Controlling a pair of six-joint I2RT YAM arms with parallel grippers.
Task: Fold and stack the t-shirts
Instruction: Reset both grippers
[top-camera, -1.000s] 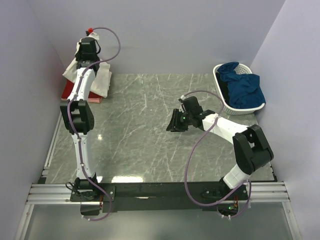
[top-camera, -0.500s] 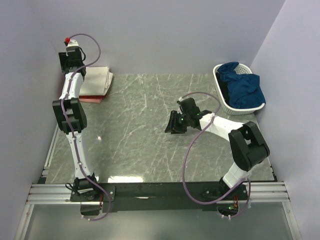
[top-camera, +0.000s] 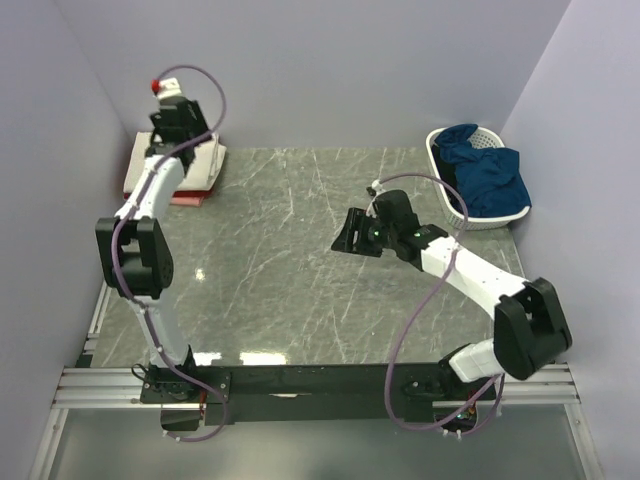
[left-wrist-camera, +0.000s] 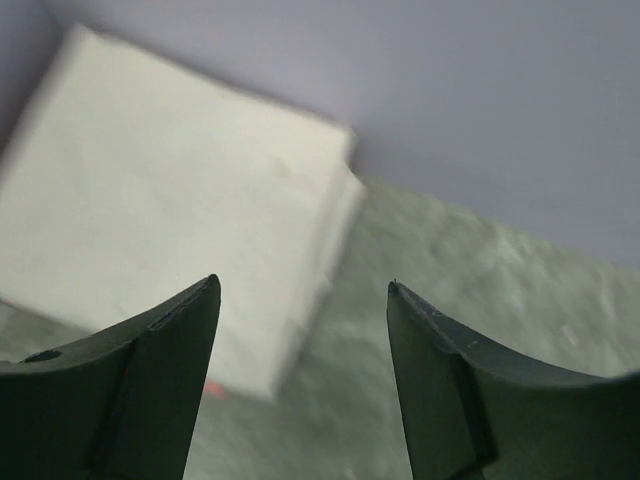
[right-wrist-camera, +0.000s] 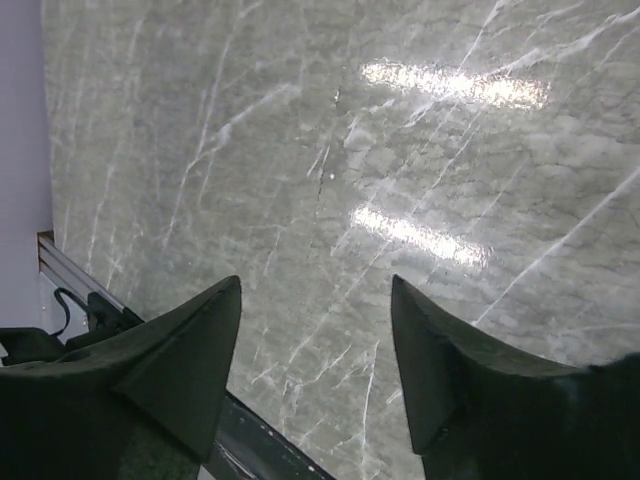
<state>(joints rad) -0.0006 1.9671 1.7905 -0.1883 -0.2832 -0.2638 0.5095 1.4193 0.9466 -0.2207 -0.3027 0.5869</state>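
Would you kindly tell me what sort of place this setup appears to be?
Probably a robotics lab test cell, not a home: plain walls box in a marble-patterned table, two robot arms are bolted to a metal rail at its near edge, with folded t-shirts and a laundry basket on it.

Folded cream t-shirt (left-wrist-camera: 170, 200) lies flat, square, atop red t-shirt (top-camera: 188, 199); far-left corner of table (top-camera: 290, 280).
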